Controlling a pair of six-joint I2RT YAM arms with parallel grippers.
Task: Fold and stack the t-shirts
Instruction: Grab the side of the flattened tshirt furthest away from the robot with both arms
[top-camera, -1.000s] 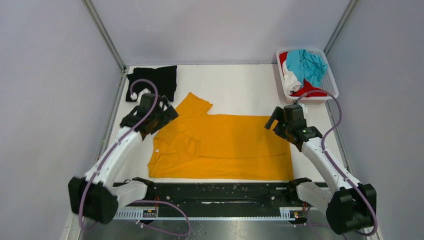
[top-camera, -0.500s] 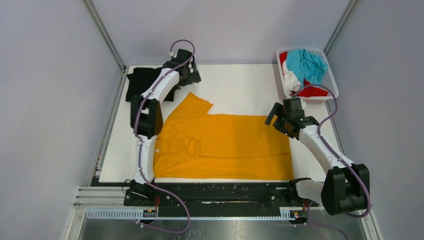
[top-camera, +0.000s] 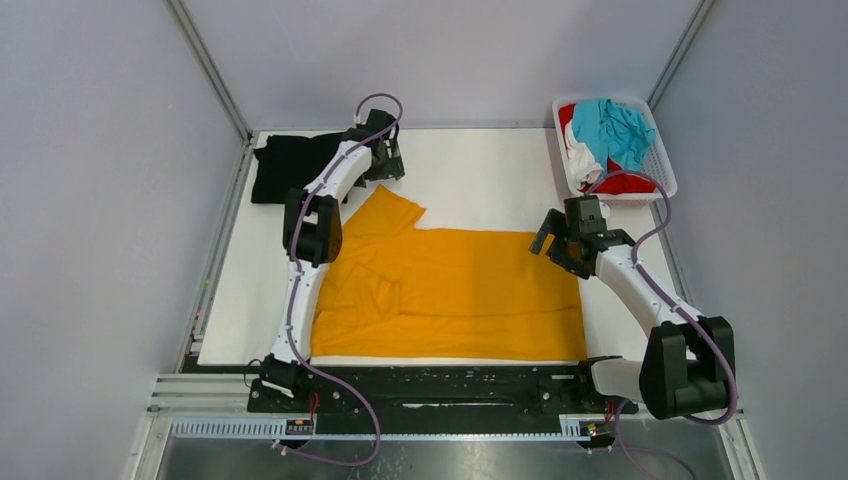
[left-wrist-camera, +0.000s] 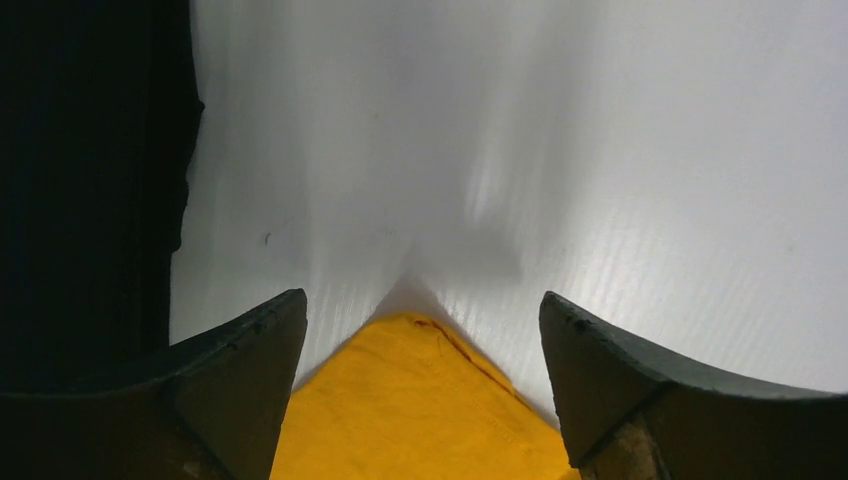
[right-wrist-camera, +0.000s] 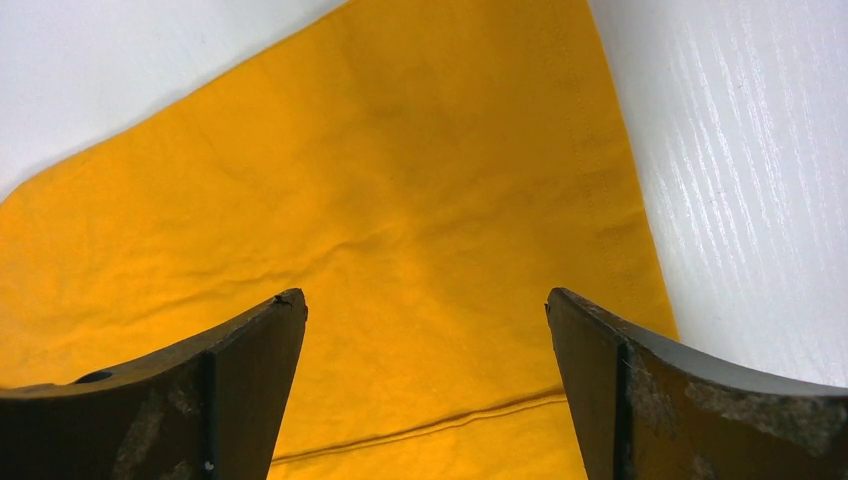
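The large orange-yellow t-shirt (top-camera: 450, 290) lies spread flat on the white table, one sleeve pointing to the back left. My left gripper (top-camera: 385, 163) is open and reaches far back, just beyond that sleeve's tip. In the left wrist view the sleeve tip (left-wrist-camera: 420, 400) lies between the open left gripper (left-wrist-camera: 422, 305) fingers. My right gripper (top-camera: 560, 240) is open over the shirt's back right corner. The right wrist view shows the right gripper (right-wrist-camera: 425, 300) open above the orange cloth (right-wrist-camera: 380, 200) and its hem seam. The black t-shirt (top-camera: 290, 165) lies folded at the back left. It also shows in the left wrist view (left-wrist-camera: 90, 180).
A white slotted basket (top-camera: 662, 165) stands at the back right and holds the teal t-shirt (top-camera: 620, 130), the red t-shirt (top-camera: 625, 183) and the white t-shirt (top-camera: 580, 160). Bare white table (top-camera: 480, 170) lies behind the orange shirt. Grey walls enclose the table.
My left arm has stretched from the orange shirt's left side far back to the sleeve tip beside the black shirt. My right gripper has stayed in place at the shirt's right corner.
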